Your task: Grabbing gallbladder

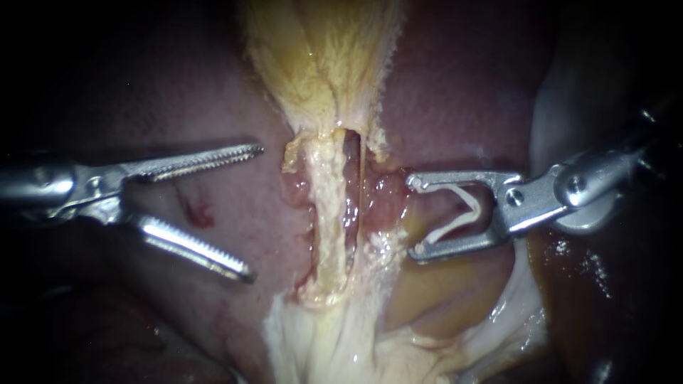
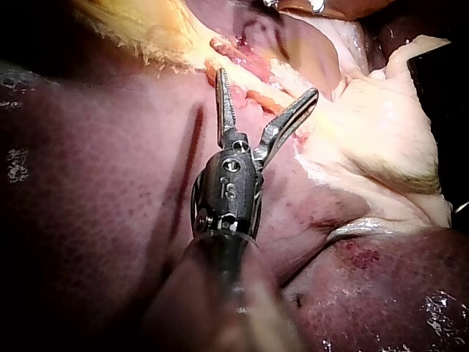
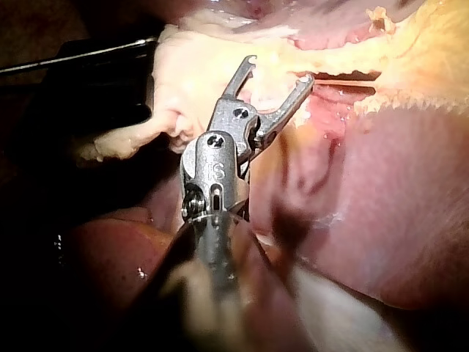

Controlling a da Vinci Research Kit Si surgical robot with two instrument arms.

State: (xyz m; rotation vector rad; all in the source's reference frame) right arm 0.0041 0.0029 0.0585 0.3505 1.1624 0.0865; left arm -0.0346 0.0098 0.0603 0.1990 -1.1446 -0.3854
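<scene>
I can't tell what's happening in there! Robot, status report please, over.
Left instrument jaws open, over the liver. Right instrument holding a white clip. Gallbladder not grabbed yet. Nothing seems in the way.

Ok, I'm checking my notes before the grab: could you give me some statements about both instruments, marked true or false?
1. The silver left instrument's serrated pincer is open, holding nothing. True.
2. It grips the pale yellow tissue strip. False: it hangs beside it, over the dark red liver.
3. The silver right instrument's pincer holds a white V-shaped clip. True.
4. The two pincers touch. False: the strip lies between them.
</scene>
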